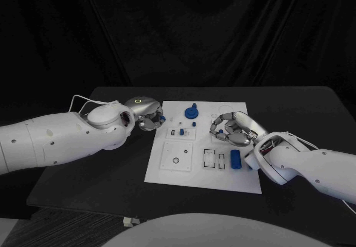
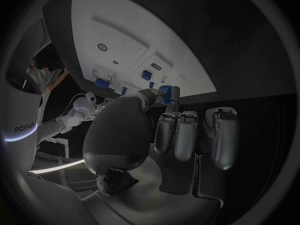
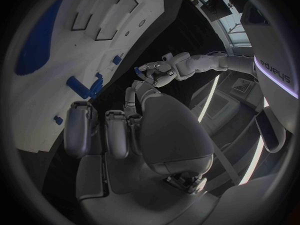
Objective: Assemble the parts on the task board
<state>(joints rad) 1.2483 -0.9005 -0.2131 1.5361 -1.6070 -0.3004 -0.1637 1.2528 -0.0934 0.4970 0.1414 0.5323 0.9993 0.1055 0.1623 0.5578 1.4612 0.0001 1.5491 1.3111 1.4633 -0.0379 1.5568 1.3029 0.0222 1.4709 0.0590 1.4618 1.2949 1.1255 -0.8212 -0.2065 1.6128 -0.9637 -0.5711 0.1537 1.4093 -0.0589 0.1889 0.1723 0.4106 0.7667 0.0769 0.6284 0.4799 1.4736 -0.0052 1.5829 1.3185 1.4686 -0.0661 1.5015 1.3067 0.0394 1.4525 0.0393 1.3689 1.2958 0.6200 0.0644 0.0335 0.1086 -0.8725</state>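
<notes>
Faintly, no legible writing on task board (image 1: 164, 170)

Black table (image 1: 96, 175), dark curtain (image 1: 178, 41) behind

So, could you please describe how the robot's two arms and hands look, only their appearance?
Both arms are smooth white shells with small dark screw holes. The left hand and right hand are silver metal with segmented fingers and dark palms. A lit green ring glows on the left hand's back. A thin white cable loops beside the left wrist, and another runs along the right forearm.
</notes>
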